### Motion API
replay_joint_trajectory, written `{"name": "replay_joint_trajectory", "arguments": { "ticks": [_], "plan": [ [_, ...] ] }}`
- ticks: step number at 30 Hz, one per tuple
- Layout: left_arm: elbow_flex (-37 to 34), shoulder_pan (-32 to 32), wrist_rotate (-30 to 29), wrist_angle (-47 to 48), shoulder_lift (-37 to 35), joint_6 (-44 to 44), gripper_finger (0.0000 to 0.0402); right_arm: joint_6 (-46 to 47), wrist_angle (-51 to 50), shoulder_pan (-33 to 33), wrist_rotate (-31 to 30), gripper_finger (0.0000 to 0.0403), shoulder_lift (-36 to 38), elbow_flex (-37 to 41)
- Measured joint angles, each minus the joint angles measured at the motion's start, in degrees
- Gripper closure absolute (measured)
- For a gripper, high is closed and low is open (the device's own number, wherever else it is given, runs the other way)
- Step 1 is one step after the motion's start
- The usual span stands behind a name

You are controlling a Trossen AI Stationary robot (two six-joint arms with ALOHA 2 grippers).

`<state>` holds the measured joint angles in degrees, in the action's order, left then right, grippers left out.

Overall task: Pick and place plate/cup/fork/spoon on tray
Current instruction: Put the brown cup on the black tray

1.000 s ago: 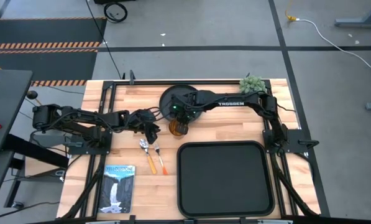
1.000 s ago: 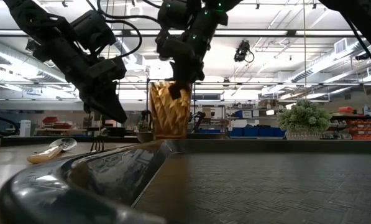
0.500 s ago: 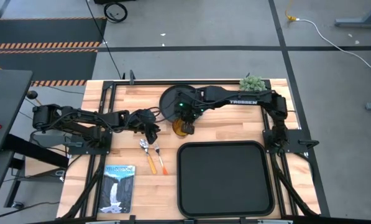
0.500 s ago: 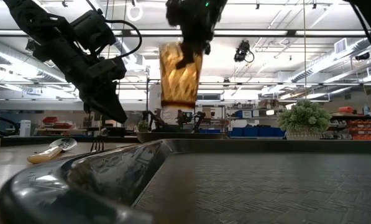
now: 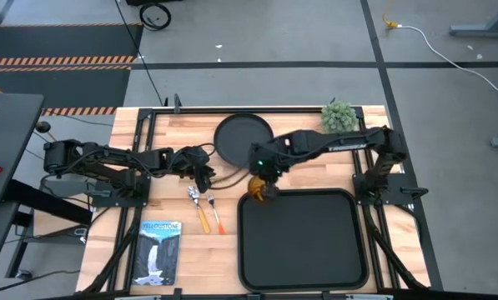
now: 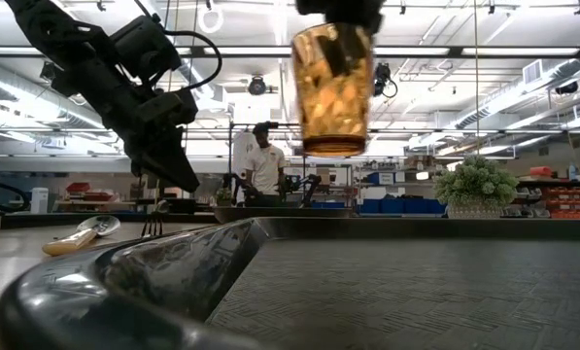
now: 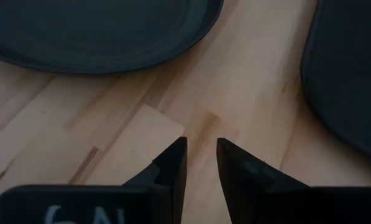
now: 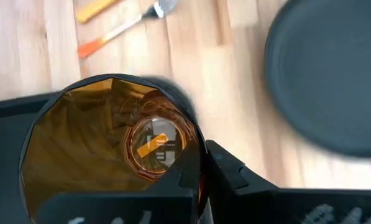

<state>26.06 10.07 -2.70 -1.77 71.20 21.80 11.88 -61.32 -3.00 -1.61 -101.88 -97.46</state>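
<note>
The booklet (image 5: 160, 252) on the table has the title "Yellowstone"

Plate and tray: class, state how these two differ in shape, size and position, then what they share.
The plate is round; the tray is rectangular with rounded corners. The plate is smaller than the tray. The plate lies at the table's far edge, the tray at its near edge. Both are black, rimmed and hold nothing.

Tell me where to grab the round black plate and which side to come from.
Take the plate by its raised rim, one finger inside and one outside, coming straight down at the edge nearest the left gripper. It lies flat on the table and looks too wide to span. The right gripper is holding the cup.
</note>
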Motion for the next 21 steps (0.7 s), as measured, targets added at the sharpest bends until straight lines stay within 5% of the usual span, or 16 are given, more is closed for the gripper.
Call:
{"name": "replay_joint_trajectory", "arguments": {
  "ticks": [21],
  "plan": [
    [0.0, 0.0, 0.0, -4.2, 0.0, -0.5, 0.0306, 37.6, 4.7, -13.7, -9.9, 0.0389, 24.9, 33.4]
  ]
}}
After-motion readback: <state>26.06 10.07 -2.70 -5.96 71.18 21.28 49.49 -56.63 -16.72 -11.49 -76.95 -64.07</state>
